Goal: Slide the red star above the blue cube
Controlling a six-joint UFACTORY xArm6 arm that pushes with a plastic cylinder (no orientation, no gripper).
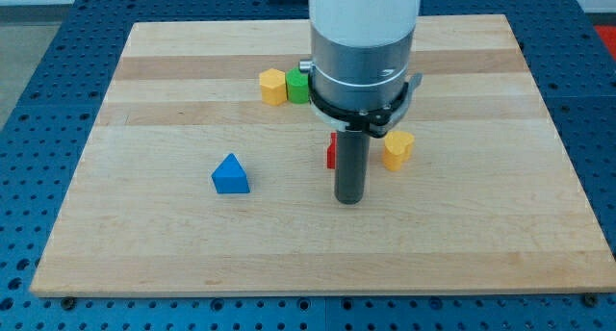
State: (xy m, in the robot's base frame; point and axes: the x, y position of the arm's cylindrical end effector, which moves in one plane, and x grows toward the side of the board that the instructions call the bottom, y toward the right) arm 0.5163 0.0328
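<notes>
A red block (331, 151) shows as a thin sliver at the board's middle, mostly hidden behind my rod, so its shape cannot be made out. My tip (348, 200) rests on the board just below and slightly right of it. A blue block (230, 174) with a triangular top sits to the left of the tip, apart from everything else. No other blue block shows.
A yellow block (273, 86) and a green block (297, 86) stand side by side near the view's top, the green one partly behind the arm. Another yellow block (397, 149) lies right of the rod. The wooden board (144, 254) lies on a blue perforated table.
</notes>
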